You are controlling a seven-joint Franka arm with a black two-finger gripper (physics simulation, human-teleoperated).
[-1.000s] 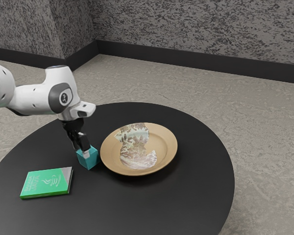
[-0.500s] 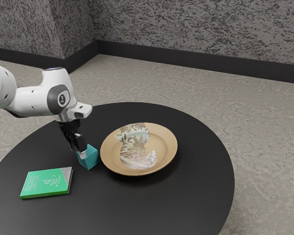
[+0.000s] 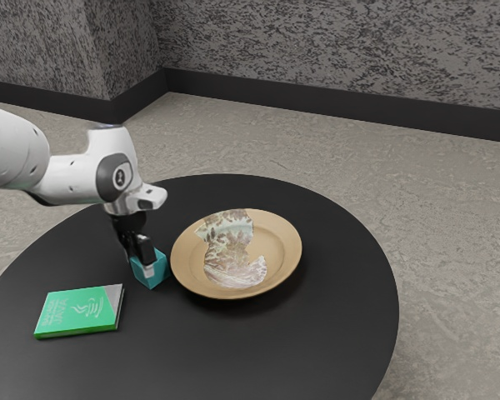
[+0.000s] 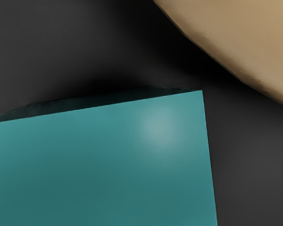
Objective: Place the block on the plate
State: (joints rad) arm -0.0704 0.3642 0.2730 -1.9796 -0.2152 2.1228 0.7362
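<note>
Teal and roughly cubic, the block (image 3: pixel 157 277) sits upright on the black round table (image 3: pixel 262 342) in the exterior view, with your gripper (image 3: pixel 139 263) right down at it. Taking twelve o'clock as that view's far side, the block lies just beneath the gripper, slightly toward four o'clock. It has no clear long axis to line up with, and your single white arm (image 3: pixel 67 177) comes in from about ten. From the block, the tan plate with its painted pattern (image 3: pixel 275 248) lies toward three o'clock, close by; the green book (image 3: pixel 79 311) lies toward eight, off your route. Whether the gripper is clamped on the block or merely around it, you cannot tell from here.

In the wrist view, the block's broad teal face (image 4: pixel 101 162) is close under your hand. The plate's rim (image 4: pixel 217 52) curves past its nearest corner, with a dark strip of tabletop between them.

Securing the block looks like your step in hand. Confirm the hold, then lift straight up before crossing toward three; going sideways too low could knock the block against that rim and shove the plate.
</note>
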